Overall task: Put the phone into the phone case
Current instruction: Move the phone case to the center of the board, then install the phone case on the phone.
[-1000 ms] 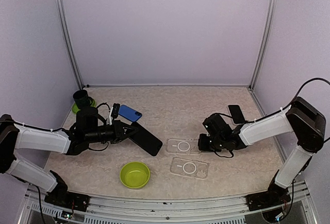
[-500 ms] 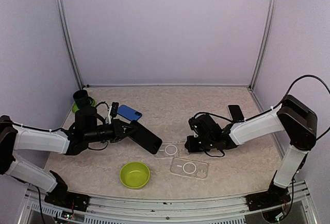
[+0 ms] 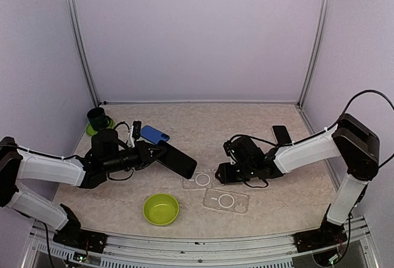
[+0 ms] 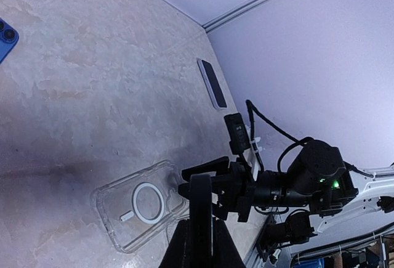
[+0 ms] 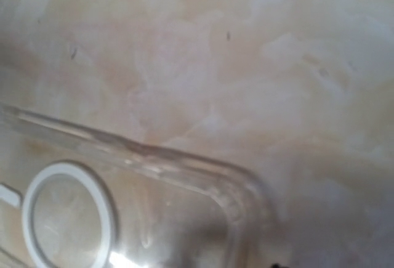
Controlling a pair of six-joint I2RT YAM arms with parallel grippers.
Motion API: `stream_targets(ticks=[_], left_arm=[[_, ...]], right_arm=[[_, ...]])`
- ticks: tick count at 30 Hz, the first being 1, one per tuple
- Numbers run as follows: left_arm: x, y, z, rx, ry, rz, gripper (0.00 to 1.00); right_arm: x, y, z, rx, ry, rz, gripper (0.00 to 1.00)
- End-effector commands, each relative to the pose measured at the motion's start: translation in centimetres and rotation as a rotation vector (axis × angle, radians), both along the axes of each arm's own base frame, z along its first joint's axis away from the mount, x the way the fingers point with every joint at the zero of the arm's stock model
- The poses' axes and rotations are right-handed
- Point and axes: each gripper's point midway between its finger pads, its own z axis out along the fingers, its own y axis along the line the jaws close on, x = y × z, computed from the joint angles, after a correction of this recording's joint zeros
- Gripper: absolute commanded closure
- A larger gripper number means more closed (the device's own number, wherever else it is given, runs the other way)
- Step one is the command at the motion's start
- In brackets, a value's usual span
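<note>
L end effector (image 3: pixel 152 153) clamped on phone (image 3: pixel 178 161), tilted for entry into case (image 3: pixel 201 180) just ahead; R end effector (image 3: pixel 223 173) beside case, prob. steadying it, can't tell if apart.

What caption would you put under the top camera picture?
Left claw holds a black phone beside a clear case, with the right claw at that case's other end.

Looked glossy, black: phone (image 3: pixel 177 161) between left gripper (image 3: pixel 157 153) jaws. Looked clear, smooth plastic: phone case (image 5: pixel 160 219) under right gripper (image 3: pixel 223 172) jaws. Looked matt, marbled: table (image 3: pixel 209 126).
</note>
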Motion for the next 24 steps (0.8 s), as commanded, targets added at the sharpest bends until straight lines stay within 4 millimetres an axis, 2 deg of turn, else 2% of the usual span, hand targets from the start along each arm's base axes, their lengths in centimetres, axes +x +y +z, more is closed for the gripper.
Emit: stream_targets(ticks=[1,7,10,15,19,24], left_arm=[[0.6,-1.3,2.1,-0.049,-0.047,0.088,1.0],[1.3,-2.1,1.7,-0.023,-0.037,0.208,1.0],[1.6,-3.0,1.1,-0.021,-0.005,0.216,1.0],[1.8,-5.1,0.1,-0.027,0.033,0.209,1.0],[1.6,-6.9,-0.8,-0.018,0.062,0.2,1.0],[1.8,-8.3,-1.2,0.008,0.072,0.206,1.0]], right_arm=[[-0.4,-0.8,2.0,0.026,-0.024,-0.039,0.46],[-0.2,-3.1,3.3,0.028,-0.05,-0.131,0.33],[-0.3,-4.2,3.0,0.035,-0.039,-0.16,0.24],[-0.2,-5.4,2.5,0.026,-0.028,-0.202,0.16],[-0.5,-6.5,1.7,0.006,-0.004,-0.231,0.14],[-1.0,-7.2,1.7,0.027,0.008,-0.243,0.2]])
